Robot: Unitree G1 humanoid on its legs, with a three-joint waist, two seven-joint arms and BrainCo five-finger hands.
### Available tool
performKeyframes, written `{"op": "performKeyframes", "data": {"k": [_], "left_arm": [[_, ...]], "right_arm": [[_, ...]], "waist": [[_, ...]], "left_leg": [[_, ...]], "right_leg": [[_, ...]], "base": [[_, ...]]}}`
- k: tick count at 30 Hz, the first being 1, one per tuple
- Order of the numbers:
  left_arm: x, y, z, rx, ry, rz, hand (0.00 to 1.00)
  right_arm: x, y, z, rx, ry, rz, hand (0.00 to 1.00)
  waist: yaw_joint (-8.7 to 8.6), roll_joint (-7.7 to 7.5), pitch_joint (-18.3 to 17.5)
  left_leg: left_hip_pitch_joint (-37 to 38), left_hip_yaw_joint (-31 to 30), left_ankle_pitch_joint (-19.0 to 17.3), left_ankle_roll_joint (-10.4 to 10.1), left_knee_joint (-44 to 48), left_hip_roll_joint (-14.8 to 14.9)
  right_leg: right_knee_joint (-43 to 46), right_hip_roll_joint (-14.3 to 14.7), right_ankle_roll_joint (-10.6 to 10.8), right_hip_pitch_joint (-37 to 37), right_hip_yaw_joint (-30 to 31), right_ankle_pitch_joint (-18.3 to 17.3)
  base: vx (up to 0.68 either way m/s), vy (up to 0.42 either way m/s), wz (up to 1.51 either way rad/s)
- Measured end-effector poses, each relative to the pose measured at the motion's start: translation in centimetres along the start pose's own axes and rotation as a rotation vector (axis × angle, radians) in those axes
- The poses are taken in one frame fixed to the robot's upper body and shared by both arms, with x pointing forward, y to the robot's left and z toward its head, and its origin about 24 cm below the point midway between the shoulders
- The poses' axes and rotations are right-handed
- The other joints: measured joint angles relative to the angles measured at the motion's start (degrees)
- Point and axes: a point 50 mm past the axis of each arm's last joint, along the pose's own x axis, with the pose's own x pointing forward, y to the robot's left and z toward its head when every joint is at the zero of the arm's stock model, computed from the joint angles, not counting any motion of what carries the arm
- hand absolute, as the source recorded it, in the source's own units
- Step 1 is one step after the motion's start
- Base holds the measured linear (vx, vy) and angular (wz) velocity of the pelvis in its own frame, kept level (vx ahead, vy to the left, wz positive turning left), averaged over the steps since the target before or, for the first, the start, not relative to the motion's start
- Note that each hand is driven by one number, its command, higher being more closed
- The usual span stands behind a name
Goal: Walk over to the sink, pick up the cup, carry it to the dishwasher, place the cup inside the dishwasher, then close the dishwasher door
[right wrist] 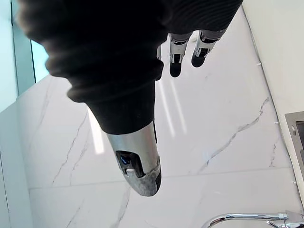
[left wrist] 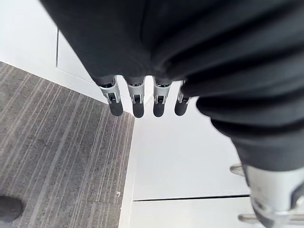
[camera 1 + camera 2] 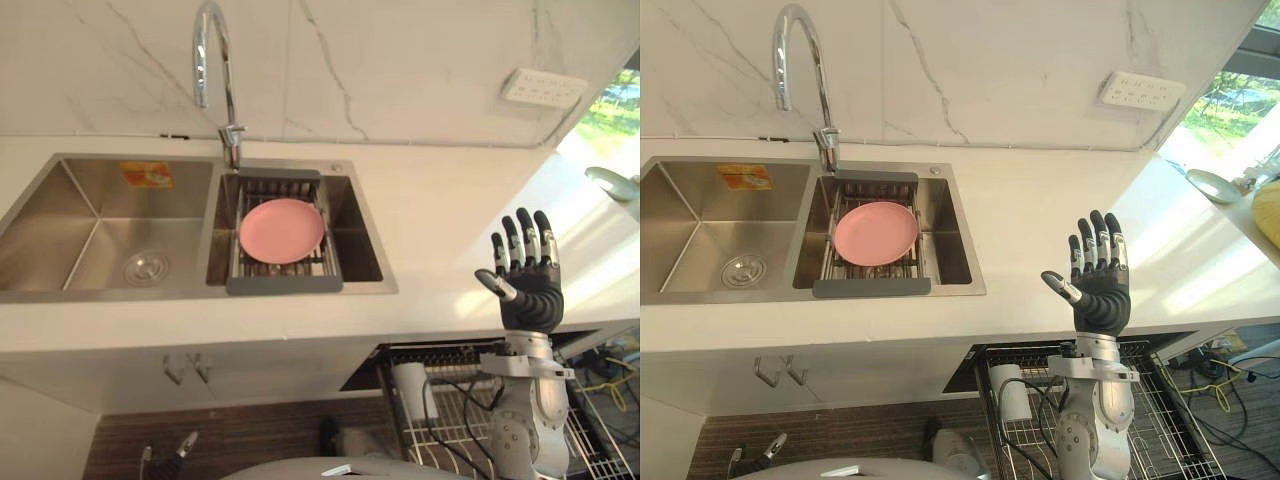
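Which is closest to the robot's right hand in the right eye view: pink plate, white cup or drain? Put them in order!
From the right hand:
1. White cup, below it, in the dishwasher rack.
2. Pink plate, in the right basin.
3. Drain, in the left basin.

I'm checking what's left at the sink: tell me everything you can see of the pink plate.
The round pink plate is plain, smooth and matte-looking, with a shallow raised rim and nothing on it. It lies face up on the grey-framed wire rack set across the smaller right basin of the steel sink, just in front of the chrome faucet. Only the rack touches it; the right hand is raised, open, off to the side.
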Motion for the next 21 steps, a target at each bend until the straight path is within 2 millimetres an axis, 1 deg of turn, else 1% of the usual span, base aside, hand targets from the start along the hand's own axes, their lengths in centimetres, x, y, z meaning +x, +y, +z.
{"op": "performKeyframes", "data": {"k": [1, 2, 3, 4, 5, 6, 7, 8, 9, 10, 11, 12, 13, 15, 16, 21], "left_arm": [[-0.2, -0.3, -0.4, 0.004, 0.015, -0.003, 0.0], [-0.6, -0.5, -1.0, 0.007, 0.037, -0.004, 0.0], [-0.5, 0.1, -1.2, 0.001, 0.044, 0.023, 0.0], [-0.5, 0.1, -1.1, -0.005, 0.044, 0.031, 0.0], [-0.7, -0.6, -1.0, -0.022, 0.052, 0.027, 0.0], [-0.8, -0.5, -1.3, -0.019, 0.062, 0.034, 0.0], [-0.6, -0.2, -1.1, -0.006, 0.058, 0.042, 0.0], [-0.5, -0.2, -1.0, -0.001, 0.051, 0.045, 0.0], [-0.5, -0.3, -0.8, 0.004, 0.041, 0.046, 0.0], [-0.6, -0.3, -1.0, 0.023, 0.044, 0.04, 0.0], [-0.7, -0.3, -1.1, 0.027, 0.046, 0.037, 0.0], [-0.9, -0.1, -1.5, 0.04, 0.06, 0.038, 0.0], [-0.8, 0.0, -1.6, 0.042, 0.061, 0.041, 0.0], [-0.5, 0.3, -1.0, 0.043, 0.045, 0.05, 0.0], [0.5, 0.0, 0.8, 0.077, -0.027, 0.024, 0.0], [0.5, 0.0, 0.8, 0.078, -0.027, 0.024, 0.0]], "right_arm": [[0.1, 0.0, 0.3, -0.02, 0.001, 0.017, 0.0], [0.3, 0.3, 0.2, -0.036, 0.012, 0.052, 0.0], [0.2, 0.8, 0.1, -0.026, 0.014, 0.074, 0.0], [0.3, 1.1, 0.4, -0.035, 0.005, 0.094, 0.0], [1.0, 1.3, 1.0, -0.073, -0.012, 0.134, 0.0], [1.1, 1.3, 1.1, -0.079, -0.012, 0.137, 0.0], [1.3, 1.1, 1.4, -0.087, -0.025, 0.124, 0.0], [1.4, 0.8, 1.6, -0.096, -0.03, 0.116, 0.0], [1.6, 0.2, 1.8, -0.117, -0.033, 0.09, 0.0], [1.6, -0.2, 1.9, -0.134, -0.024, 0.078, 0.0], [1.6, -0.3, 2.0, -0.137, -0.027, 0.078, 0.0], [1.6, -0.2, 2.0, -0.133, -0.034, 0.076, 0.0], [1.7, -0.3, 2.3, -0.137, -0.048, 0.076, 0.0], [2.0, -0.2, 2.4, -0.136, -0.062, 0.078, 0.0], [2.2, -0.1, 2.3, -0.138, -0.062, 0.083, 0.0], [2.2, -0.1, 2.3, -0.137, -0.061, 0.084, 0.0]], "waist": [[-0.12, 2.16, -0.65], [0.53, 3.85, -0.53], [0.53, 1.62, -0.45], [0.61, 1.15, -0.33], [1.09, 1.79, 0.89], [1.28, 1.3, 1.06], [0.9, 0.99, 0.73], [0.59, 1.22, 0.75], [0.59, 1.83, 0.99], [0.97, 2.01, 1.04], [1.19, 2.08, 0.98], [1.3, 1.29, 0.45], [0.86, 0.53, -0.33], [0.32, -0.61, -0.47], [-0.14, -1.17, -0.65], [-0.12, -1.18, -0.87]], "left_leg": [[-0.56, 0.6, -1.62, 0.27, -0.8, 2.33], [-0.77, 1.88, -2.78, -0.82, 1.35, 4.0], [-5.99, 3.48, -3.26, -2.12, 12.72, 3.17], [-8.75, 4.82, -3.2, -2.32, 19.04, 3.2], [-12.73, 5.64, -0.52, -3.02, 29.57, 4.93], [-14.63, 8.22, -0.55, -1.78, 32.06, 5.13], [-15.57, 11.62, -2.22, -0.2, 25.5, 4.85], [-15.59, 12.18, -1.69, -0.08, 20.55, 4.59], [-15.98, 11.89, 1.19, -0.35, 11.07, 3.92], [-15.94, 10.72, 8.18, -1.21, 4.49, 3.05], [-15.42, 9.68, 12.46, -1.93, 3.04, 2.52], [-14.07, 9.9, 13.2, -2.43, 0.54, 1.6], [-13.0, 10.53, 14.3, -1.89, -2.17, 0.64], [-12.89, 10.8, 15.35, -1.44, -4.4, -0.32], [-10.24, 10.92, 19.46, 0.2, -12.11, -4.0], [-10.43, 10.74, 19.48, 0.23, -12.15, -4.07]], "right_leg": [[0.27, 1.52, -0.28, -0.04, -0.89, -0.06], [10.29, 3.37, -2.17, -1.12, -2.16, -5.48], [12.47, 2.76, -1.53, 1.7, -2.31, -10.49], [9.04, 2.12, -2.36, 4.33, -2.34, -13.15], [4.54, 1.8, -3.56, 7.78, -2.93, -11.5], [2.54, 0.39, -3.3, 9.31, -2.98, -10.51], [1.24, -1.41, -2.17, 10.2, -3.43, -9.83], [0.53, -1.98, -1.84, 10.52, -3.65, -9.59], [-0.67, -2.55, -1.27, 11.18, -3.84, -8.88], [-1.27, -2.52, -0.7, 11.72, -3.32, -8.32], [-1.65, -2.42, -0.41, 11.99, -2.83, -8.13], [-2.97, -2.77, 0.28, 12.31, -1.59, -7.51], [-4.52, -3.5, 0.8, 12.3, -1.37, -7.03], [-6.42, -3.76, 1.31, 12.3, -1.2, -5.85], [-12.97, -5.72, 3.0, 14.04, -2.07, -1.57], [-13.12, -5.73, 3.02, 13.99, -2.18, -1.56]], "base": [[-0.02, 0.04, -0.18], [0.09, -0.013, -0.04], [0.15, -0.026, -0.01], [0.11, -0.062, 0.06], [0.04, -0.036, 0.02], [0.01, -0.031, 0.14], [0.05, -0.061, 0.27], [0.12, -0.031, 0.3], [0.17, 0.025, 0.03], [0.18, 0.07, -0.17], [0.15, 0.075, -0.39], [0.12, 0.074, -0.3], [0.11, 0.07, -0.2], [0.08, 0.057, -0.04], [0.0, 0.0, 0.0], [0.0, -0.001, 0.01]]}}
